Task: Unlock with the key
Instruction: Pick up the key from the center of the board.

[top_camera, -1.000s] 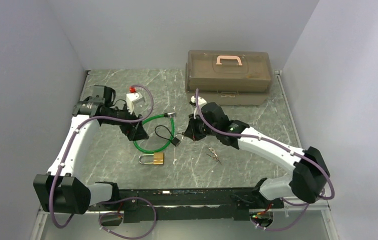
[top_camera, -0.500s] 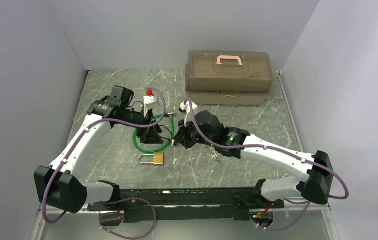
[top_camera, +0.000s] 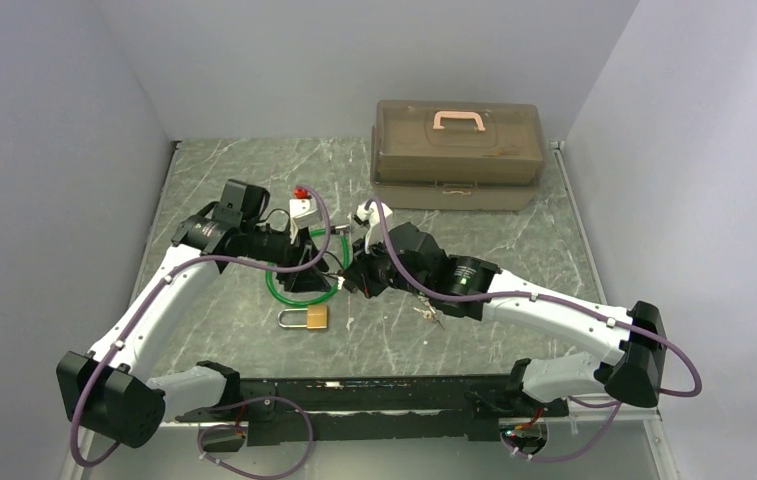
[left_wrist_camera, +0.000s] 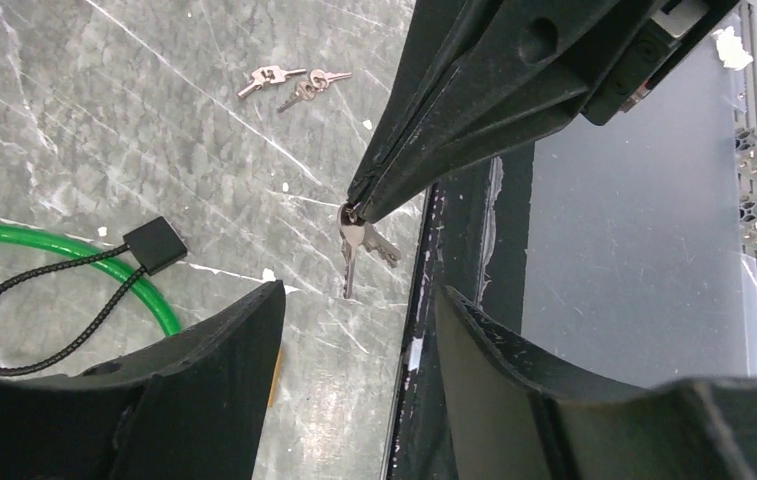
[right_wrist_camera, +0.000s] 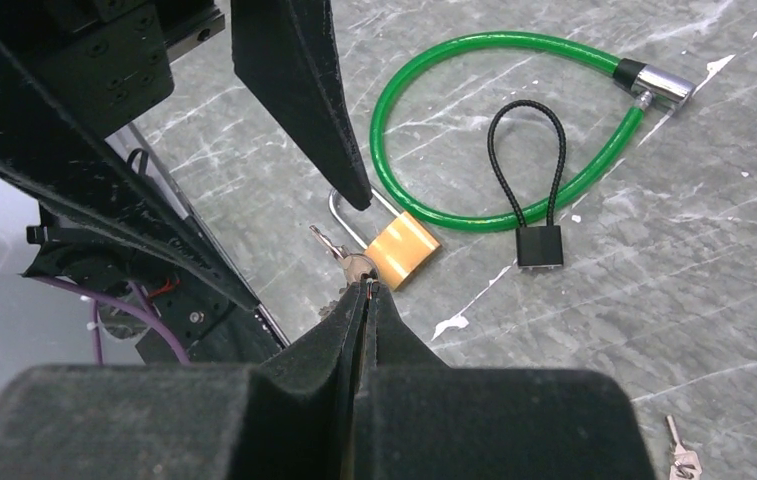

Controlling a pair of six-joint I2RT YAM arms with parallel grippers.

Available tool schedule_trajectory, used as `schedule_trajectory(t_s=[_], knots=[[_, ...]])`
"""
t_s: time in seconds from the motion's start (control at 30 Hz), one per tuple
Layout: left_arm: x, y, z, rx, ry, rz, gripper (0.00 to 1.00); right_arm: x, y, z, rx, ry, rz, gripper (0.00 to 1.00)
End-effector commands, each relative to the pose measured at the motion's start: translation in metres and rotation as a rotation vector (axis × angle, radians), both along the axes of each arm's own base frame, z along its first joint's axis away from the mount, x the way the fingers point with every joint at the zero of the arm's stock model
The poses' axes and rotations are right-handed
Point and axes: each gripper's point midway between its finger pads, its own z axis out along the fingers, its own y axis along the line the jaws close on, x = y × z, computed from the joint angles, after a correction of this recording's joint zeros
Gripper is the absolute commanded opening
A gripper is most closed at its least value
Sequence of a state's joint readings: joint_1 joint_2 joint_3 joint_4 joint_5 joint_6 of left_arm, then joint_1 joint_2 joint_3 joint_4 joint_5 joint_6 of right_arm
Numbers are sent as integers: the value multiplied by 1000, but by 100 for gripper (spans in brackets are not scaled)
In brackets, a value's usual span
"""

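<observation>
Right gripper, seen from overhead, is staying pinched on the key, which is too small to make out there, as the left gripper is closing in. Left wrist: I'm watching the key dangling between its spread fingers. Right wrist: fingertips are partly hiding it.

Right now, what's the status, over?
Right tool shut on the key, dangling. Left tool open, facing it. Brass padlock on table, untouched.

Plain pale-grey walls L/R & back, grey marbled tabletop, even light
</observation>
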State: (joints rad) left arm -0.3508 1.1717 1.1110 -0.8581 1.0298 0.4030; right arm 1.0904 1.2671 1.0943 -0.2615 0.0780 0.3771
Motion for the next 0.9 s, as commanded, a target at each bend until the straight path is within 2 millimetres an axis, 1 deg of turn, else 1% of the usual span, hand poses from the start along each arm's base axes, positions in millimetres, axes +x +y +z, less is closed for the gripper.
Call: schedule_trajectory(t_s=[0.0,0.07,0.2,0.33,0.43,0.53,0.63,0.73,0.87], knots=[[2,-6,13,-9,-63,-17,61,1,4,37,77,-48,-6,0],[1,-7,10,5,-68,-25,58,0,5,39,78,-52,-1,0],[2,-7,14,5,-85,-21,49,-3,8,41,80,-52,12,0],[2,-7,18,7,-98,-29,35,-6,11,40,77,-47,24,0],[1,-5,20,13,-106,-34,33,-7,12,36,70,-44,26,0],[-2,-3,23,17,-124,-44,38,-7,10,34,63,-43,22,0],[-8,-1,26,19,-134,-58,48,-7,9,34,64,-47,17,0],[-12,2,26,33,-139,-70,56,-7,9,36,66,-49,15,0],[-21,6,25,43,-148,-96,68,-6,8,37,65,-54,8,0]])
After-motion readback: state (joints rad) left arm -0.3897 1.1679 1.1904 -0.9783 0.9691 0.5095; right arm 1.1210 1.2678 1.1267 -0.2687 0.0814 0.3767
